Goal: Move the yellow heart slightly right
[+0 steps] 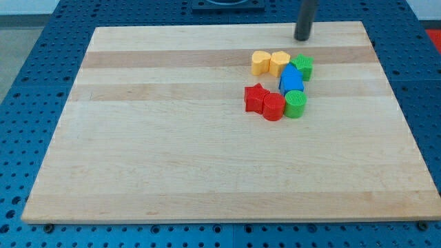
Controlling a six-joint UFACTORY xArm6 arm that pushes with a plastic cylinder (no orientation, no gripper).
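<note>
The wooden board (207, 172) lies on a blue perforated table (41, 83); the block cluster occupies its 1 o'clock region. The yellow heart (260, 63) touches a second yellow block (279, 63) at its 3 o'clock. My tip (302, 38), a bare rod holding nothing, stands at 1 o'clock from the cluster; judged best, approach the heart from 9 o'clock and push briefly.

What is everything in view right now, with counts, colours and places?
yellow heart: 1, yellow, upper cluster, leftmost
yellow block: 1, yellow, touching the heart's right side; shape unclear
green blocks: 2, green, one right of the yellow block, one round at the cluster's bottom right
blue blocks: 2, blue, between the greens
red blocks: 2, red, a star and a cylinder, cluster's bottom left
board: 1, light wood
table: 1, blue, perforated
my tip: 1, dark rod, above the cluster, touching nothing
</note>
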